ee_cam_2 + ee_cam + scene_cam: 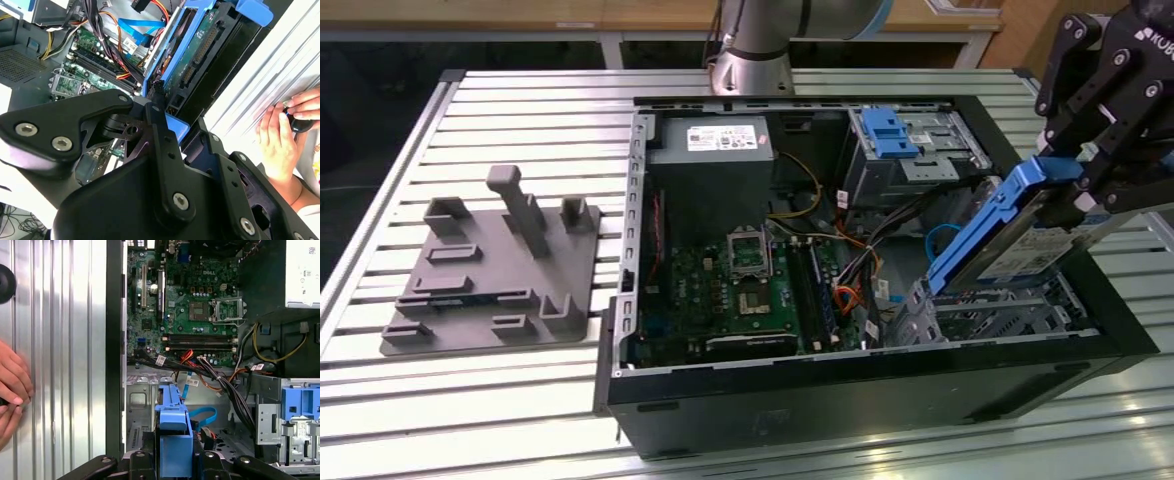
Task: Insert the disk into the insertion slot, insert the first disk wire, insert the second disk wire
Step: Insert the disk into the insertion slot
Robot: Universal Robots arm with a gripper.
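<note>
Disk [1003, 238] tilted in hand [1063, 175], lower end at insertion slot [1001, 315], inside open case [854, 387]

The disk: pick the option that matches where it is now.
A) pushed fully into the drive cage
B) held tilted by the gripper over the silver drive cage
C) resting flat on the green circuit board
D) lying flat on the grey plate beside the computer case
B: in the exterior view the gripper clamps the upper end of the disk, which leans at an angle with its lower end at the top of the drive cage.

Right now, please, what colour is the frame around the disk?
The frame is bright blue, clearest in the exterior view.
</note>
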